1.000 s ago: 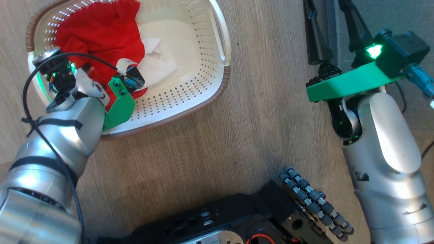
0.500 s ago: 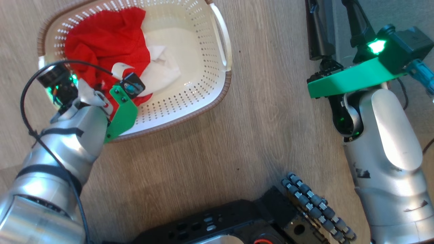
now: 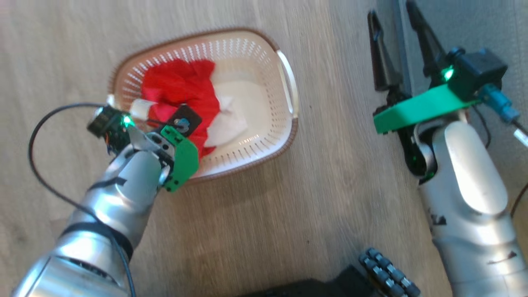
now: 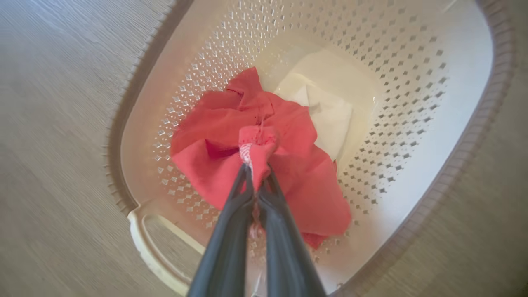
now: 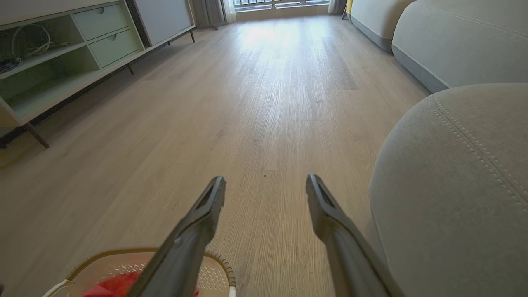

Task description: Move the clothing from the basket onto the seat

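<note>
**Change noted.** Against the head pictures of a second and half a second ago, the whole frame has shifted. The basket (image 3: 293, 128) now sits smaller, near the upper middle, and is no longer cut by the upper left corner. You should read that as the camera moving, not the basket. The left forearm remains over the basket's near-left end, as before. Relative to the basket, the clothing (image 3: 177, 84) appears more bunched toward that wrist.

**Meaning for the task.** I judge that a grasp is made and the lift is barely begun. All the clothing is still inside the basket, and none is on the seat (image 5: 453, 185).

**Left wrist view.** It shows what the head view hides behind the wrist hardware. The left gripper (image 4: 255, 173) has its fingers pressed together on a raised red fold at centre frame. The rest of the fabric drapes below that fold onto the basket bottom. A white patch (image 4: 326, 111) lies just beside the red, toward the upper right. I cannot tell whether it is attached to the pinched piece.

**Right wrist view.** The right gripper (image 5: 266, 185) is spread and empty over bare floor (image 5: 268, 82). The seat's rounded, stitched corner fills the right of the frame, well apart from the basket at the bottom left. You cannot see that route in the left wrist view.
</note>
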